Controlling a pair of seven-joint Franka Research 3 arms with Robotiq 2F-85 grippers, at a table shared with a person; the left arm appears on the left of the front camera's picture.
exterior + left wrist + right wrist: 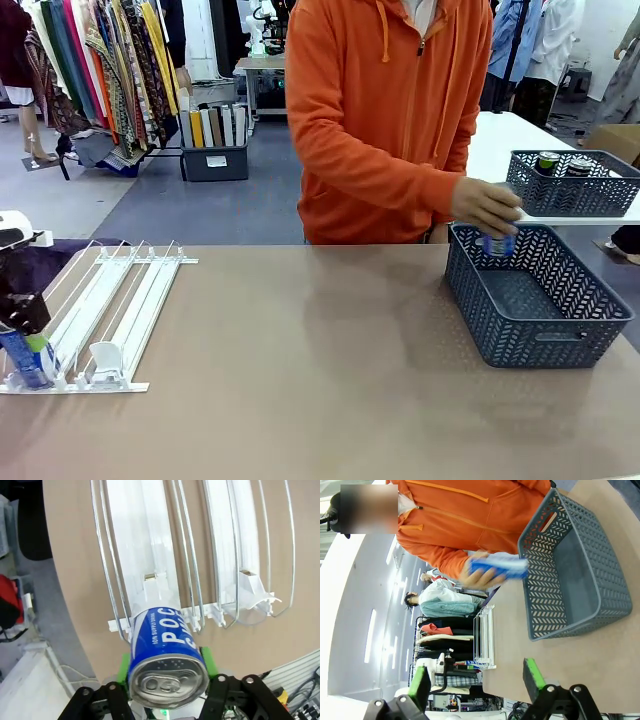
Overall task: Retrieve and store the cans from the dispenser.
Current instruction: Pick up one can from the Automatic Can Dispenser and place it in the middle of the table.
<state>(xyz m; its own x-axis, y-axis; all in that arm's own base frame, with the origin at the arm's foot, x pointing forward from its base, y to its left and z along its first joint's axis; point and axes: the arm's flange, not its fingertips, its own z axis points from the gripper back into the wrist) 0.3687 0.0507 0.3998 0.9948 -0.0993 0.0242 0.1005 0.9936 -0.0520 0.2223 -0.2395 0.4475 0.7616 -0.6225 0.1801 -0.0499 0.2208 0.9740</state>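
The left gripper (167,667) clamps its green pads on a blue can (165,635) at the near end of the leftmost lane of the dispenser (110,300). The right gripper (477,680) hangs wide apart, empty. Farther off, the person's hand (487,207) holds another blue can (498,245) over the grey basket (540,320).

Front cam faces person (390,120); L wrist cam close over dispenser (145,545).

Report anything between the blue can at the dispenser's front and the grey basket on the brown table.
Nothing visible does: the tabletop between the blue can at the dispenser and the grey basket is bare. At the basket, the person's hand holds a second blue can over its far rim, so the drop may have to wait.
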